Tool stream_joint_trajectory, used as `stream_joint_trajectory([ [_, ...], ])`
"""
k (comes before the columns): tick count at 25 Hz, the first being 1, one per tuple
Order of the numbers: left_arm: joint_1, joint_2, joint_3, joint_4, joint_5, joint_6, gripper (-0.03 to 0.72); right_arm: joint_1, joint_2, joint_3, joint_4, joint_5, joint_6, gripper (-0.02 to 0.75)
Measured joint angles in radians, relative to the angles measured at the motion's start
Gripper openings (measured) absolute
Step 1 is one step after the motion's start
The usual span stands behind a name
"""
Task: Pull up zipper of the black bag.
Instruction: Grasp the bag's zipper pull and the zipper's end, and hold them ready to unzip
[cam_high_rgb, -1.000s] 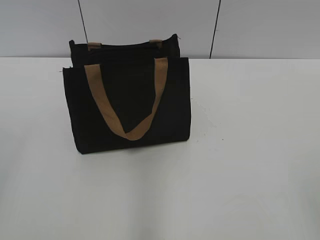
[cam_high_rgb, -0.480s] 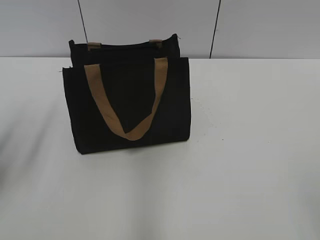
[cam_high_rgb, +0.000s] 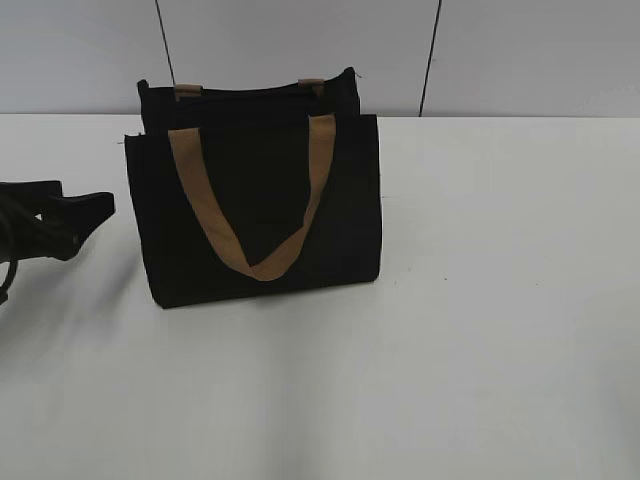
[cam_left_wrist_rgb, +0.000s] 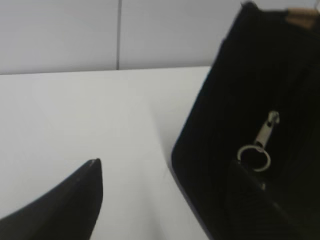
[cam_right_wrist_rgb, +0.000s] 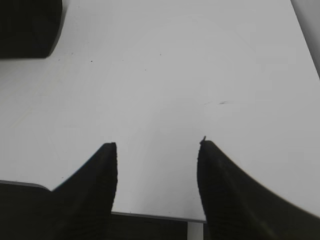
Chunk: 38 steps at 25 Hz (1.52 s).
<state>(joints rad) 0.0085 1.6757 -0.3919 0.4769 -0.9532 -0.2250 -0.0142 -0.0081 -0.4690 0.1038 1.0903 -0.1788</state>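
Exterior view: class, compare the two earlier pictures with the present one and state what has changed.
The left end effector has come in from the left edge toward the black bag, touching and holding nothing. The bag and its tan strap have not moved.

The left gripper (cam_high_rgb: 85, 212) was cut off by the exterior view's left edge. In the left wrist view one finger was hidden against the black bag (cam_left_wrist_rgb: 250, 125), whose zipper (cam_left_wrist_rgb: 260, 142) teeth were indiscernible.

The black bag (cam_high_rgb: 255, 205) stands upright on the white table, one tan handle drooping down its front. On its end, the zipper (cam_left_wrist_rgb: 263, 140) pull hangs low, silver ring dangling.
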Motion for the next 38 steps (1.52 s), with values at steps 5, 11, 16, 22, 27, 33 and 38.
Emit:
stream_joint_trajectory([
  [5, 0.060, 0.129, -0.121, 0.276, -0.006, -0.165, 0.585, 0.000, 0.000, 0.000, 0.000, 0.000, 0.000, 0.396],
  [11, 0.075, 0.284, -0.270, 0.548, -0.021, -0.309, 0.585, 0.000, 0.000, 0.000, 0.000, 0.000, 0.000, 0.396],
  [16, 0.055, 0.373, -0.359, 0.619, -0.033, -0.344, 0.566, 0.000, 0.000, 0.000, 0.000, 0.000, 0.000, 0.396],
  [22, 0.033, 0.431, -0.429, 0.629, -0.056, -0.348, 0.489, 0.000, 0.000, 0.000, 0.000, 0.000, 0.000, 0.396],
  [27, 0.015, 0.459, -0.463, 0.629, -0.078, -0.361, 0.456, 0.000, 0.000, 0.000, 0.000, 0.000, 0.000, 0.396],
  [33, 0.010, 0.459, -0.464, 0.633, -0.111, -0.363, 0.190, 0.000, 0.000, 0.000, 0.000, 0.000, 0.000, 0.396],
  [38, 0.010, 0.459, -0.464, 0.672, -0.126, -0.363, 0.024, 0.000, 0.000, 0.000, 0.000, 0.000, 0.000, 0.396],
])
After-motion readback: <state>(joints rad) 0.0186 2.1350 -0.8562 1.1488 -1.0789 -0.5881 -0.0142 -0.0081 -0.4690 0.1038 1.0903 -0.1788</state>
